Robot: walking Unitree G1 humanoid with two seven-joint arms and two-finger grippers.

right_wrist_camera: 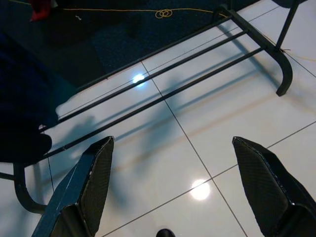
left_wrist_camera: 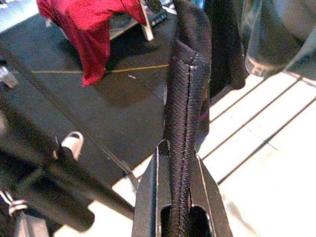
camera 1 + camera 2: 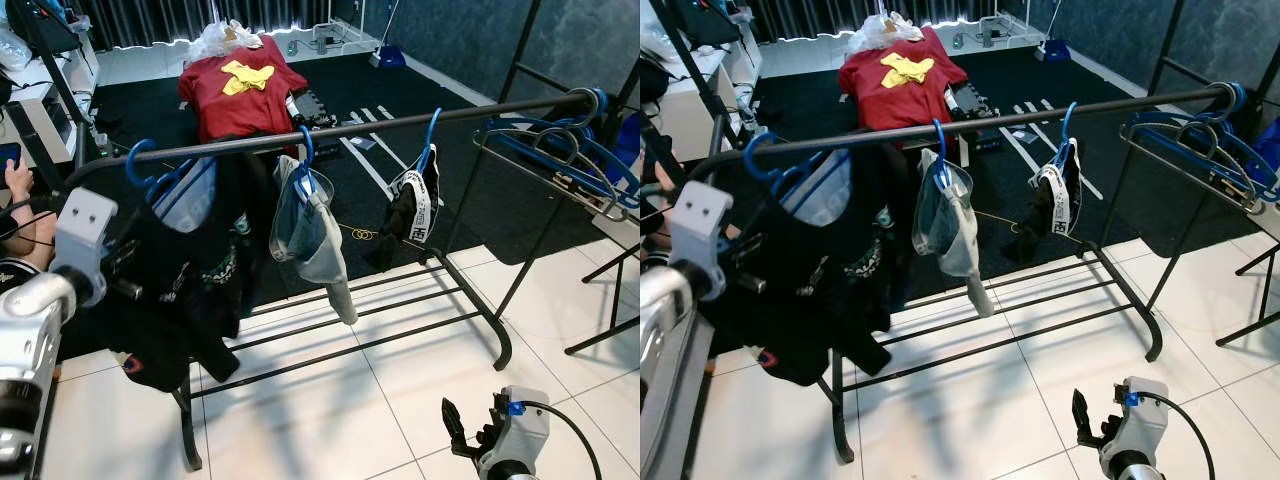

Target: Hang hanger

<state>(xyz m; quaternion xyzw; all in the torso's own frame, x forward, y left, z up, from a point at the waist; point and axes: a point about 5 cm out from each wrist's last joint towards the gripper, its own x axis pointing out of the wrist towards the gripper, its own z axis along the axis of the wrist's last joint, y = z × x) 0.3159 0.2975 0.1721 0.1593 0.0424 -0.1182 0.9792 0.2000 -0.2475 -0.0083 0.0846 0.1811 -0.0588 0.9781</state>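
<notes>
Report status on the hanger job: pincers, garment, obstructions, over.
Left pincer shut on black garment by the rail. Right pincer open, low over the tile floor. Black garment's blue hanger not yet hooked on rail. No obstruction seen.

Blue hangers (image 3: 150, 172) hang on a black rail (image 3: 330, 130). A black shirt (image 3: 190, 290) at nine o'clock, grey-blue cloth (image 3: 305, 235) centre, black-and-white garment (image 3: 415, 205) at two. Red shirt (image 3: 240, 95) with yellow patch at twelve. White tiles (image 3: 400, 400).
</notes>
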